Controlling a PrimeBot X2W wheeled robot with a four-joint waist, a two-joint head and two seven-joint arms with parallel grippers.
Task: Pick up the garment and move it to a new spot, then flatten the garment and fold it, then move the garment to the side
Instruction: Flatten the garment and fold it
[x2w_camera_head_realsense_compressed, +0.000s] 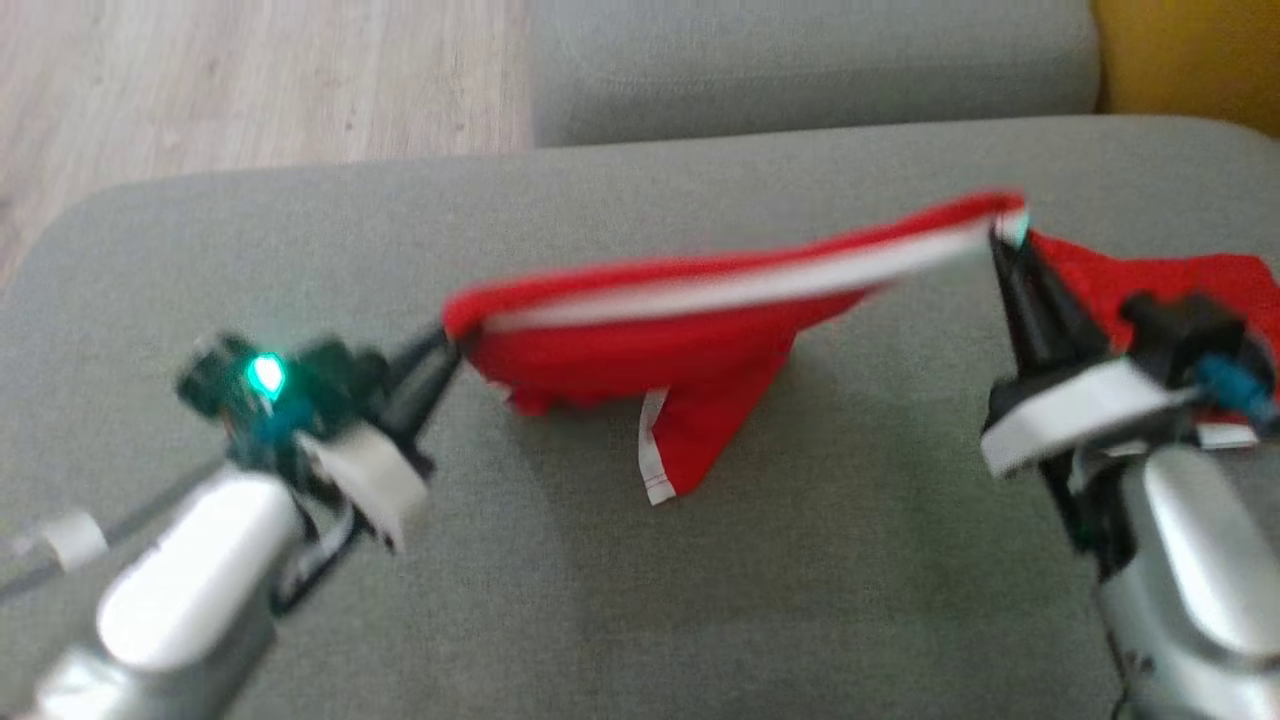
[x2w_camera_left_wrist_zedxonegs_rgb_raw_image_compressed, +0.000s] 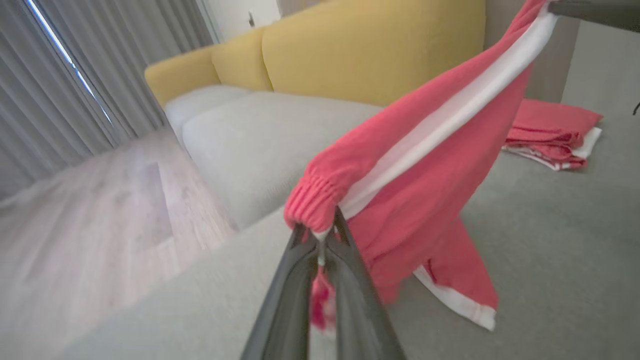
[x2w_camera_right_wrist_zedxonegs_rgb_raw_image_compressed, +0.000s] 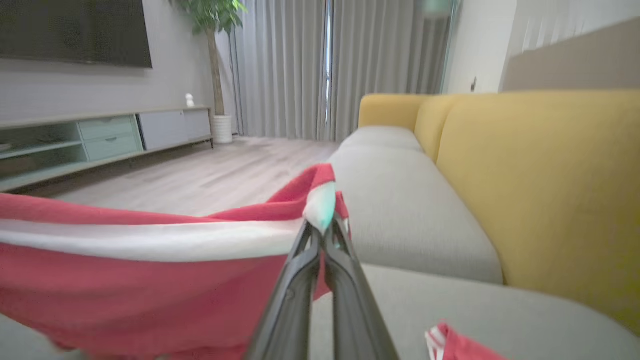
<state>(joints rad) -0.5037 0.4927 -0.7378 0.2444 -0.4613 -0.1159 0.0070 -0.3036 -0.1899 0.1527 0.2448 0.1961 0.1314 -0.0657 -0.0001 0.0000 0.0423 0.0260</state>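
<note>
In the head view, the grey seat (x2w_camera_head_realsense_compressed: 800, 600) is left bare at 6 o'clock. Its rounded edge is met at 10 o'clock, and wooden floor (x2w_camera_head_realsense_compressed: 250, 80) lies beyond at 11 o'clock. A second grey cushion (x2w_camera_head_realsense_compressed: 800, 60) is set at 12 o'clock and a yellow backrest (x2w_camera_head_realsense_compressed: 1190, 50) at 1 o'clock. The red garment (x2w_camera_head_realsense_compressed: 700, 350), white-striped, is stretched and lifted from 9 to 2 o'clock, with one flap hanging down to the seat. The left arm is reached in from 8 o'clock, and the left gripper (x2w_camera_head_realsense_compressed: 445, 350) is pinched on the garment's left end. The right arm is raised from 4 o'clock, and the right gripper (x2w_camera_head_realsense_compressed: 1000, 240) is clamped on the right end. Two grippers, one held garment and one other red garment (x2w_camera_head_realsense_compressed: 1180, 280) at 3 o'clock are counted.

In the left wrist view, the left gripper (x2w_camera_left_wrist_zedxonegs_rgb_raw_image_compressed: 320, 225) is seen closed on the gathered hem at centre. The garment is drawn up toward 1 o'clock, where a dark finger of the right gripper (x2w_camera_left_wrist_zedxonegs_rgb_raw_image_compressed: 595, 12) is seen. The other red garment is laid folded on the seat at 2 o'clock, well apart. Floor is open at 9 o'clock.

In the right wrist view, the right gripper (x2w_camera_right_wrist_zedxonegs_rgb_raw_image_compressed: 322, 227) is shut on the striped corner at centre, and the garment is spread toward 8 o'clock. Open floor is found at 10 o'clock, a low cabinet (x2w_camera_right_wrist_zedxonegs_rgb_raw_image_compressed: 100, 140) at 9 and one plant (x2w_camera_right_wrist_zedxonegs_rgb_raw_image_compressed: 212, 15) at 11. The backrest is at 3 o'clock.
</note>
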